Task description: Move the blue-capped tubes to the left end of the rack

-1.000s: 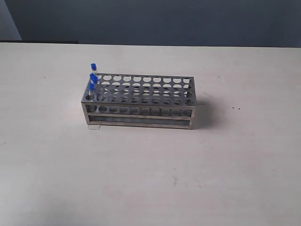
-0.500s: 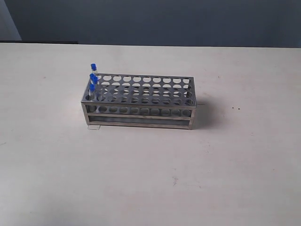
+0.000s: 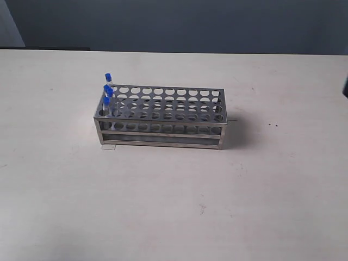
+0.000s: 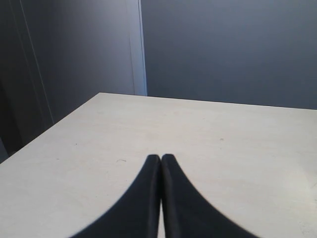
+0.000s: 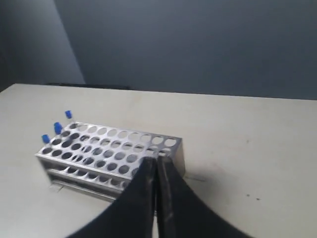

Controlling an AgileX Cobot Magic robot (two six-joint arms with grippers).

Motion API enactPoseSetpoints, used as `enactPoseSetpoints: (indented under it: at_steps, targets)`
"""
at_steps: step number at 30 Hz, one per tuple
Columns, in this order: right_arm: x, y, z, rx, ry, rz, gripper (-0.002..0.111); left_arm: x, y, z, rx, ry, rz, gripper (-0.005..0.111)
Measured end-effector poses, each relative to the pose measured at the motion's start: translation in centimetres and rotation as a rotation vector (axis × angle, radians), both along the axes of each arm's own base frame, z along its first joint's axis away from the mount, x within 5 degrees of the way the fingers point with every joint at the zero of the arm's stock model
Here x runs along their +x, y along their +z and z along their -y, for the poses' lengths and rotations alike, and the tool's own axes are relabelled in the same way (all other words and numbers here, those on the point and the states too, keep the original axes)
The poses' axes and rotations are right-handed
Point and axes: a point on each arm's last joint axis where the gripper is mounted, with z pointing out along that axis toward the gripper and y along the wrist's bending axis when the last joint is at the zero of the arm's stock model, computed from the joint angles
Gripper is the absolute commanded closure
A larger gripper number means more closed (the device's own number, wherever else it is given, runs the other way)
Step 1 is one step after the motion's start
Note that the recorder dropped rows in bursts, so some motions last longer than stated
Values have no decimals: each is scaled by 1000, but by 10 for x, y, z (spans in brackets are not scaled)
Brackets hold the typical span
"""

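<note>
The silvery metal rack (image 3: 163, 116) stands mid-table, long side toward the exterior camera. Several blue-capped tubes (image 3: 108, 89) stand upright in the holes at its left end, with the other holes empty. In the right wrist view the rack (image 5: 94, 151) lies beyond and below my right gripper (image 5: 157, 159), which is shut with nothing in it and hovers well off to the right of the rack. The blue-capped tubes (image 5: 58, 128) are at the rack's far end from it. My left gripper (image 4: 161, 157) is shut and empty over bare table; no rack shows in the left wrist view.
The pale tabletop (image 3: 174, 206) surrounds the rack, with a dark wall behind. A dark sliver (image 3: 346, 87) shows at the right edge of the exterior view. A small flat tab (image 3: 109, 146) lies by the rack's front left foot.
A dark sliver has appeared at the right edge of the exterior view. The rack and tubes have not moved.
</note>
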Motion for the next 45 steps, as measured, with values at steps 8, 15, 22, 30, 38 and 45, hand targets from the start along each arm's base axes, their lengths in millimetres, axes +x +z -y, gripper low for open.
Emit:
enactPoseSetpoints:
  at_steps: [8, 15, 22, 30, 38, 45]
  targets:
    - [-39, -71, 26, 8, -197, 199, 106, 0, 0, 0, 0, 0, 0, 106]
    - [-37, -98, 26, -44, -196, 147, 106, 0, 0, 0, 0, 0, 0, 106]
    - [-38, -100, 24, -21, -182, 124, 106, 0, 0, 0, 0, 0, 0, 106]
    - [-38, -100, 24, -19, -182, 124, 106, 0, 0, 0, 0, 0, 0, 106]
    - [-38, -100, 24, -19, -181, 122, 106, 0, 0, 0, 0, 0, 0, 106]
    - [-38, -100, 24, -18, -181, 122, 106, 0, 0, 0, 0, 0, 0, 106]
